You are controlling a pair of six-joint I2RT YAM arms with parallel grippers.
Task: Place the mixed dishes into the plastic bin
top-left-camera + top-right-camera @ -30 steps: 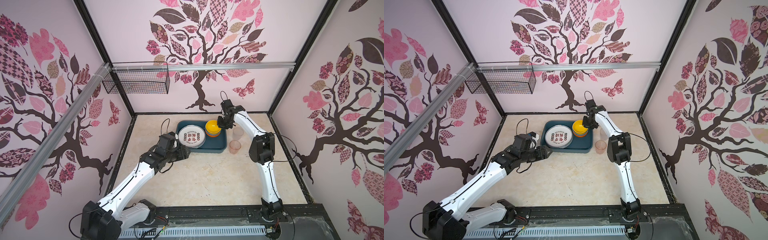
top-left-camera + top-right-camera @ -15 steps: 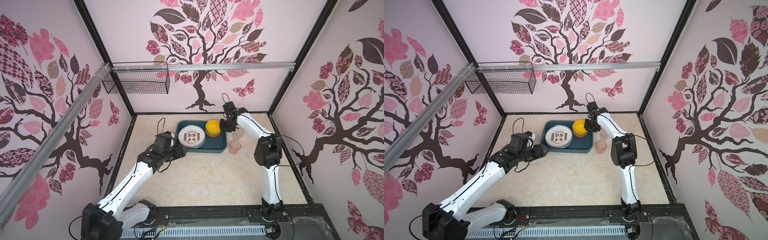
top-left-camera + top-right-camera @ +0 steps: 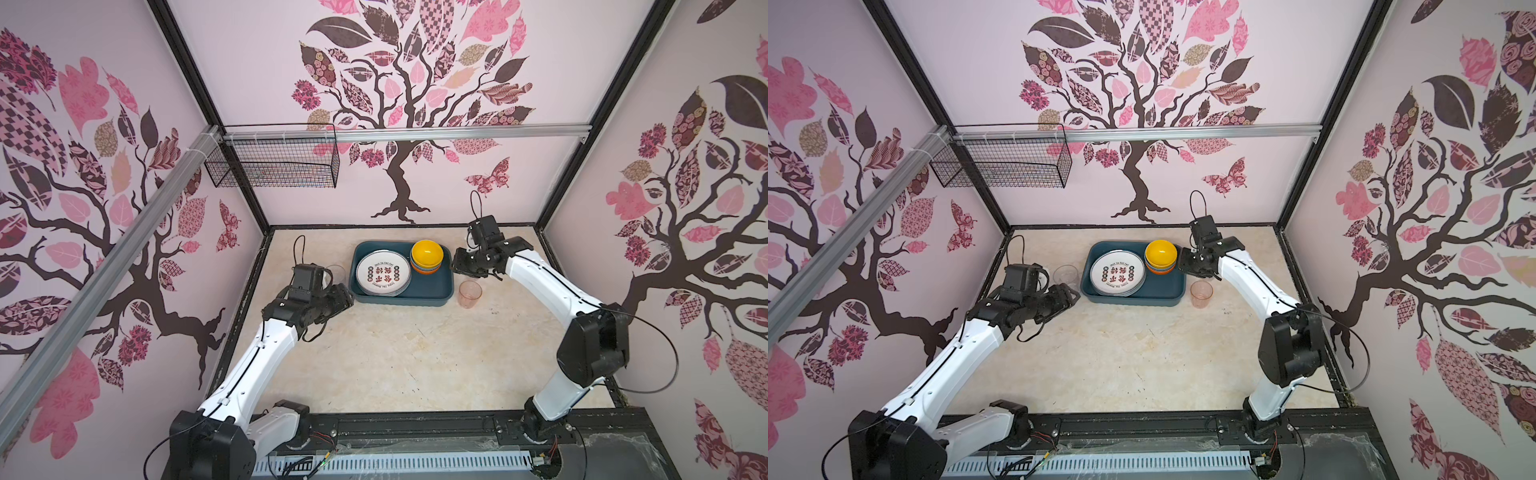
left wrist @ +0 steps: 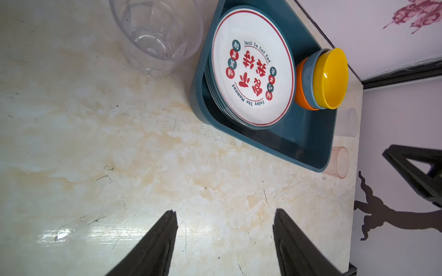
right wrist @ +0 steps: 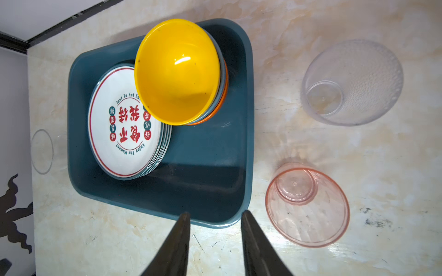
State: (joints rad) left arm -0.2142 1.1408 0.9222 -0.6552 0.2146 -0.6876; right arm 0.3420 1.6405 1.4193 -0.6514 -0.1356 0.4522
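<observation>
While plates fill bin, pink cup beside

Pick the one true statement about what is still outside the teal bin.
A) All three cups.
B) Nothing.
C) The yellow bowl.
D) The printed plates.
A: the pinkish cup, the dimpled clear cup and the other clear cup all stand on the tabletop beside the teal bin, while the plates and the stacked bowls sit inside it.
</observation>
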